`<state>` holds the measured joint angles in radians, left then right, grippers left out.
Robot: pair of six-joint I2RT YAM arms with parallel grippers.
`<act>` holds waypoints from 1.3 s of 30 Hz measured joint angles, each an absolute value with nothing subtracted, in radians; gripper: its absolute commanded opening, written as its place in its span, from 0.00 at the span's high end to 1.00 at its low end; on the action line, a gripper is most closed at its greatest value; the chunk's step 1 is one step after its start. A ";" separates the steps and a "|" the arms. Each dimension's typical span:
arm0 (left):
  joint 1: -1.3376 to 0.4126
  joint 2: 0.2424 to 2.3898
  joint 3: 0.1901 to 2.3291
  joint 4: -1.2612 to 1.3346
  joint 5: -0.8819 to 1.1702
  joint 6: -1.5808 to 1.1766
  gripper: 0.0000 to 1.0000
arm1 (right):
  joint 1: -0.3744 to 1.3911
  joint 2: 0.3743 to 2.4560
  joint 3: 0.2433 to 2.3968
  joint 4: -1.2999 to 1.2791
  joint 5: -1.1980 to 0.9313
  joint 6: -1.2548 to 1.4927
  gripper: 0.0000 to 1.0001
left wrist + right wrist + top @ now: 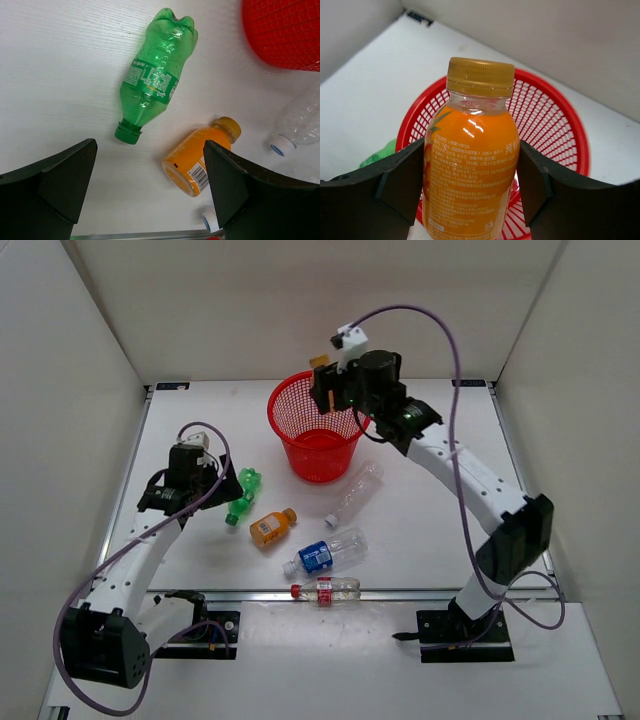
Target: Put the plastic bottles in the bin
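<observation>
My right gripper [333, 390] is shut on a short orange bottle [472, 165] with a gold cap and holds it upright above the red mesh bin [318, 440]; the bin's rim [560, 115] lies right behind and below it. My left gripper [198, 490] is open and empty, just left of the green bottle [243, 495]. In the left wrist view the gripper [150, 150] hovers above the table, with the green bottle [152, 75] ahead and the second orange bottle [202, 155] by the right finger. Both lie on their sides.
A plain clear bottle [354, 495], a blue-labelled clear bottle [325, 553] and a slim red-capped bottle [326, 589] lie on the white table in front of the bin. White walls enclose the table at the back and sides. A metal rail runs along the near edge.
</observation>
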<state>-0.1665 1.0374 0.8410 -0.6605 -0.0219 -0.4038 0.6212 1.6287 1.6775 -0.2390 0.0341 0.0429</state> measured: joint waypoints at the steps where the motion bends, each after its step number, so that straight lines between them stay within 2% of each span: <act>1: -0.166 1.047 0.841 -0.654 -0.019 -0.403 0.01 | 0.628 1.669 1.696 -0.240 0.015 0.032 0.49; 2: -0.165 1.060 0.841 -0.647 -0.017 -0.403 0.01 | 0.628 1.705 1.708 -0.244 -0.002 0.024 0.38; 6: -0.165 1.148 0.841 -0.616 -0.004 -0.401 0.01 | 0.613 1.801 1.713 -0.293 -0.045 0.005 0.09; 8: -0.164 1.200 0.841 -0.591 0.016 -0.403 0.01 | 0.603 1.815 1.726 -0.332 -0.060 -0.011 0.01; 15: -0.182 1.380 0.858 -0.506 0.046 -0.404 0.01 | 0.545 1.720 1.776 -0.371 -0.114 -0.030 0.00; 21: -0.187 1.524 0.899 -0.435 0.036 -0.385 0.02 | 0.428 1.403 1.490 -0.347 -0.154 0.027 0.01; 24: -0.200 1.584 0.922 -0.425 0.004 -0.368 0.12 | 0.307 1.270 1.325 -0.355 -0.183 0.084 0.01; 26: -0.219 1.631 0.950 -0.421 -0.016 -0.354 0.28 | 0.229 1.213 1.233 -0.370 -0.184 0.117 0.01; 28: -0.244 1.670 0.986 -0.418 -0.039 -0.344 0.36 | 0.159 1.169 1.151 -0.394 -0.187 0.151 0.01; 32: -0.285 1.697 1.040 -0.431 -0.085 -0.332 0.44 | 0.048 1.109 1.042 -0.453 -0.211 0.193 0.01; 39: -0.272 1.555 1.129 -0.533 -0.180 -0.327 0.47 | -0.001 0.992 0.922 -0.496 -0.204 0.223 0.01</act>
